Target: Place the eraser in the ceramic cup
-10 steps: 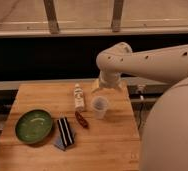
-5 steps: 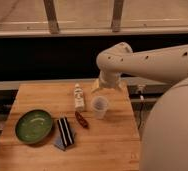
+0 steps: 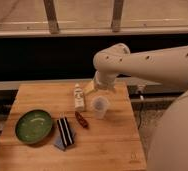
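Observation:
The eraser (image 3: 65, 131), a flat black block with white stripes, lies on the wooden table (image 3: 107, 147) toward the front, resting partly on a light blue sponge (image 3: 60, 144). The small white ceramic cup (image 3: 100, 106) stands upright to its right, near the table's middle. My gripper (image 3: 99, 90) hangs at the end of the white arm just behind and above the cup, open, with nothing in it. It is well away from the eraser.
A green bowl (image 3: 33, 126) sits at the front left. A white tube-like bottle (image 3: 79, 97) stands left of the cup, and a small dark red pepper-like object (image 3: 81, 120) lies between eraser and cup. My bulky white arm (image 3: 152, 65) spans the right side.

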Robot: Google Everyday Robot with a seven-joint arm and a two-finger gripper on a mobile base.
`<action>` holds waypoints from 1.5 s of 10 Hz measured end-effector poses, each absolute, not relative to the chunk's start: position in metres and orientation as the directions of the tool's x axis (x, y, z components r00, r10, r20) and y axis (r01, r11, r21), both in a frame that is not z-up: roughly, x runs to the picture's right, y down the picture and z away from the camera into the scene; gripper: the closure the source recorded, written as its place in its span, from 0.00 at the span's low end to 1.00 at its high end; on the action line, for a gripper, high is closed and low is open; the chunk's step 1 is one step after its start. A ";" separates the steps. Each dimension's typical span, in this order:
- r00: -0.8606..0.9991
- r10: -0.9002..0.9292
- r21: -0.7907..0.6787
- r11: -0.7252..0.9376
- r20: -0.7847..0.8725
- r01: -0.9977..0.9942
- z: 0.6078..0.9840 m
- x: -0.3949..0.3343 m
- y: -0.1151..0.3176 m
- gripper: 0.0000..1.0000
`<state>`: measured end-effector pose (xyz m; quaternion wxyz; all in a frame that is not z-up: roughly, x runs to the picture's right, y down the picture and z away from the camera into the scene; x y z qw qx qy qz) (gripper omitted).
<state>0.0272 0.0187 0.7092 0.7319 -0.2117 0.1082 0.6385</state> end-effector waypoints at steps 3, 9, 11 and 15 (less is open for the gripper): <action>0.278 0.858 -0.228 0.194 -0.432 -0.954 0.706 -0.025 0.040 0.20; 0.467 0.770 -0.398 0.301 -0.434 -0.867 0.706 -0.114 0.100 0.20; 0.507 0.741 -0.440 0.314 -0.441 -0.841 0.711 -0.132 0.115 0.20; 0.535 0.712 -0.479 0.311 -0.455 -0.821 0.715 -0.142 0.129 0.20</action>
